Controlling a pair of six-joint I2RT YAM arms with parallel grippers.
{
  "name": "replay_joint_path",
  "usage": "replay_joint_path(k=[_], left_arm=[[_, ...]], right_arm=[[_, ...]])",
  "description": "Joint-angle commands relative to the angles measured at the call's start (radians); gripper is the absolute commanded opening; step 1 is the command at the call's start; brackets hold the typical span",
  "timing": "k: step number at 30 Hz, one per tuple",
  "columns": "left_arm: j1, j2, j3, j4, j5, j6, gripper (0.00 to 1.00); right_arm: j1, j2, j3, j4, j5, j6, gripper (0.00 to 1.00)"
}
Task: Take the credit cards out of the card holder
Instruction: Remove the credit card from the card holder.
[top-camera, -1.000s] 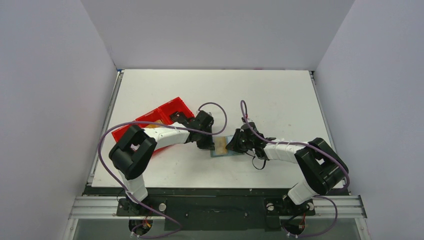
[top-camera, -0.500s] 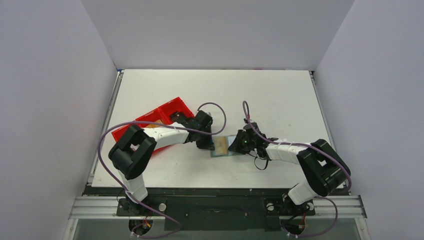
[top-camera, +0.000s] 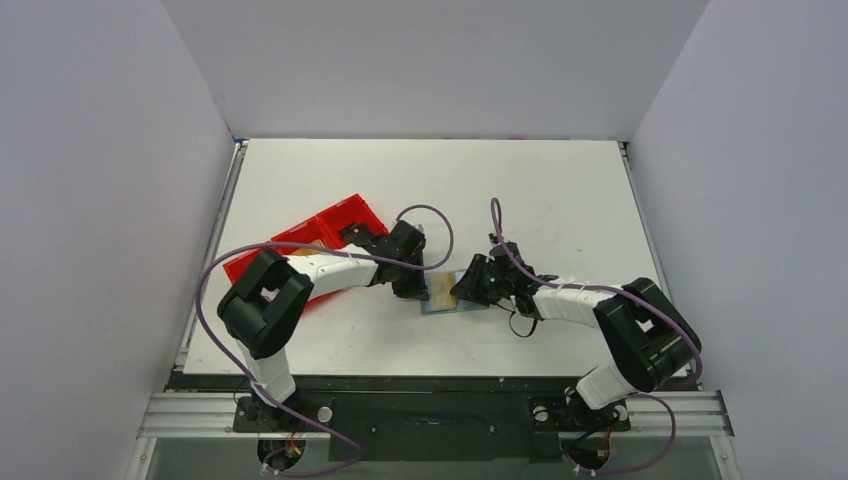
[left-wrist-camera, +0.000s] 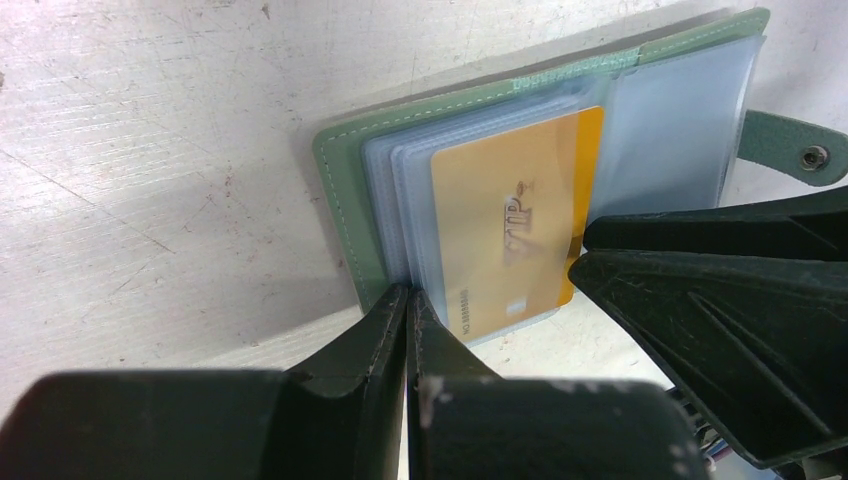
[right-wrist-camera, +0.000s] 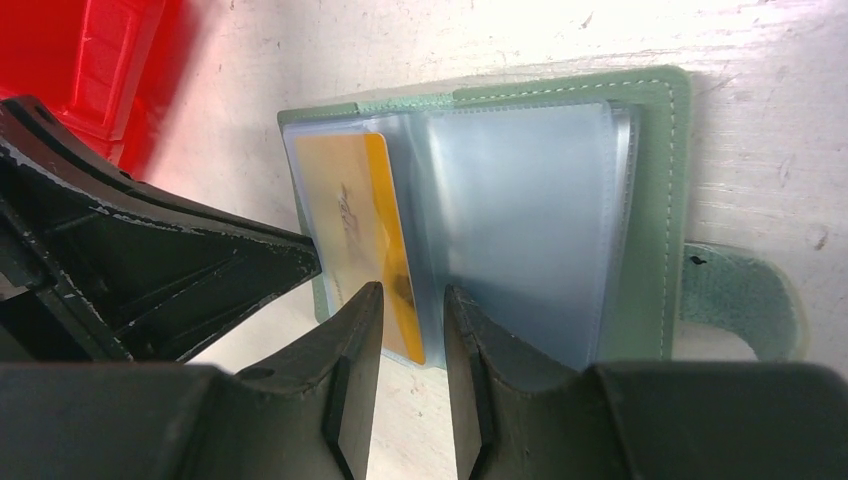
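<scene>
The grey-green card holder (top-camera: 447, 296) lies open on the table between my two grippers. In the left wrist view its cover (left-wrist-camera: 345, 200) and clear sleeves show, with a tan-yellow credit card (left-wrist-camera: 510, 220) in a sleeve and the snap tab (left-wrist-camera: 790, 150) at the far side. My left gripper (left-wrist-camera: 407, 292) is shut, its tips touching the holder's near edge where cover meets sleeves. My right gripper (right-wrist-camera: 412, 290) is narrowly open, its fingertips either side of the yellow card's (right-wrist-camera: 350, 220) protruding edge. Any other cards are hidden in the sleeves.
A red three-compartment tray (top-camera: 300, 250) sits left of the holder, behind my left arm; it also shows in the right wrist view (right-wrist-camera: 100, 70). The two grippers (top-camera: 418, 290) (top-camera: 464, 292) are close, almost touching over the holder.
My right gripper has risen slightly and opened a little. The left arm and the holder have stayed put.
</scene>
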Motion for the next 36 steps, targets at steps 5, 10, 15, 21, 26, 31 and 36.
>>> replay_joint_path(k=[5,10,15,21,26,31,36], left_arm=[[0.013,0.073,-0.006,-0.083,-0.08,0.055,0.0],[0.014,0.082,0.0,-0.08,-0.077,0.056,0.0],[0.013,0.088,0.002,-0.08,-0.075,0.056,0.0],[0.014,0.09,-0.001,-0.082,-0.077,0.055,0.0],[0.013,0.095,-0.002,-0.082,-0.078,0.054,0.0],[0.013,0.095,-0.001,-0.086,-0.082,0.053,0.0],[0.017,0.099,-0.004,-0.091,-0.088,0.054,0.0]], right_arm=[[-0.003,0.019,0.017,0.084,-0.017,0.021,0.26],[-0.003,0.049,0.026,0.106,-0.028,0.034,0.23],[-0.01,0.064,0.01,0.126,-0.029,0.047,0.22],[-0.02,0.07,-0.019,0.181,-0.047,0.074,0.12],[-0.03,0.07,-0.04,0.206,-0.057,0.085,0.03],[-0.034,0.066,-0.053,0.215,-0.059,0.084,0.0],[-0.059,0.054,-0.075,0.209,-0.052,0.071,0.0]])
